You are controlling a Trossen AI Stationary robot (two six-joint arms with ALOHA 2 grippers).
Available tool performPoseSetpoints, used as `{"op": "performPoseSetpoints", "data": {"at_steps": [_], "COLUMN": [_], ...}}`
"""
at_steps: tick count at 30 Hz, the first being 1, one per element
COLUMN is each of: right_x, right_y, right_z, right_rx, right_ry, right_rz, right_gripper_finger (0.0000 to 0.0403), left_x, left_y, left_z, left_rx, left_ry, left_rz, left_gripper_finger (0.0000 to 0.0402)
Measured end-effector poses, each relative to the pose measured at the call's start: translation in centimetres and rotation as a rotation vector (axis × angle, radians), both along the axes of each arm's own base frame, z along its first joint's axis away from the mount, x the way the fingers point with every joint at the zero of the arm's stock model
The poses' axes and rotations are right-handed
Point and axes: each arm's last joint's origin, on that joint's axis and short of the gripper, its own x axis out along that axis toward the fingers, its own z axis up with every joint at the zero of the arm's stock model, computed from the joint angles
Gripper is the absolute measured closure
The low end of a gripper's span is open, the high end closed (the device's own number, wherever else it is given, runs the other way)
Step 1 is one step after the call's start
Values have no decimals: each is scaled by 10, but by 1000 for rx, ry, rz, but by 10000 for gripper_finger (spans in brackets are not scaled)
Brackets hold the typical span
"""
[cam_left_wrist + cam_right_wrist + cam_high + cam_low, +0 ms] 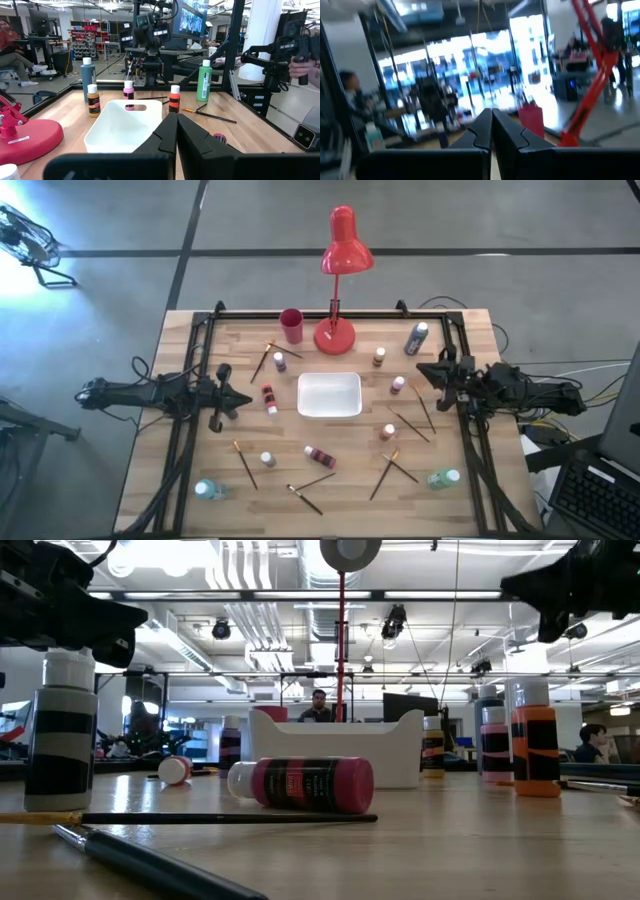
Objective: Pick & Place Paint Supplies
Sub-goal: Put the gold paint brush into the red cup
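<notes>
Small paint bottles stand or lie scattered over the wooden table around a white tray (329, 395): a red one on its side (269, 399), a dark red one on its side (320, 455), a pink one upright (398, 385) and a green one upright (443, 478). Thin brushes lie flat among them (245, 463) (385, 472). My left gripper (245, 401) hovers shut to the left of the tray. My right gripper (420, 370) hovers shut to its right. In the left wrist view the tray (125, 127) sits beyond the shut fingers, with upright bottles behind it.
A red desk lamp (335, 335) and a red cup (291, 326) stand at the far edge behind the tray. A dark blue bottle (416, 338) stands at far right. A black frame runs along the table's sides. People sit in the room beyond.
</notes>
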Motion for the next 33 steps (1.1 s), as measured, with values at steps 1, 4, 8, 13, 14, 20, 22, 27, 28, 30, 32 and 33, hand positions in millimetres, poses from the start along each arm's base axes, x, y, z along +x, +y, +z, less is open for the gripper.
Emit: {"op": "performPoseSetpoints", "data": {"at_steps": [1, 4, 8, 13, 14, 20, 22, 27, 28, 30, 32, 33], "right_x": [-1, -1, -2, -1, -1, -5, -7, -12, -13, -14, -15, -15], "right_y": [0, 0, 0, 1, 2, 2, 2, 2, 2, 2, 2, 2], "right_z": [2, 4, 6, 5, 6, 15, 18, 25, 26, 26, 24, 23], "right_rx": [2, 4, 3, -101, -114, -90, -91, -76, -70, -61, -59, -53], "right_ry": [-21, -48, -47, -10, -2, 28, 41, 102, 117, 153, 190, 197], "right_rz": [0, 1, 5, 27, 35, 56, 56, 61, 62, 64, 64, 65], "right_gripper_finger": [394, 394, 394, 394, 394, 394, 394, 394, 394, 394, 394, 394], "left_x": [0, 0, 0, 0, 0, 0, 0, 0, 0, 0, 0, 0], "left_y": [0, 0, 0, 0, 0, 0, 0, 0, 0, 0, 0, 0], "left_z": [0, 0, 0, 0, 0, 0, 0, 0, 0, 0, 0, 0], "left_rx": [0, 0, 0, 0, 0, 0, 0, 0, 0, 0, 0, 0], "left_ry": [0, -1, 0, -1, 0, 0, 0, -1, 0, 0, 0, 0], "left_rz": [0, 0, -1, 0, 0, 0, 0, 0, 0, 0, 0, 0], "left_gripper_finger": [392, 392, 392, 392, 392, 392, 392, 392, 392, 392, 392, 392]}}
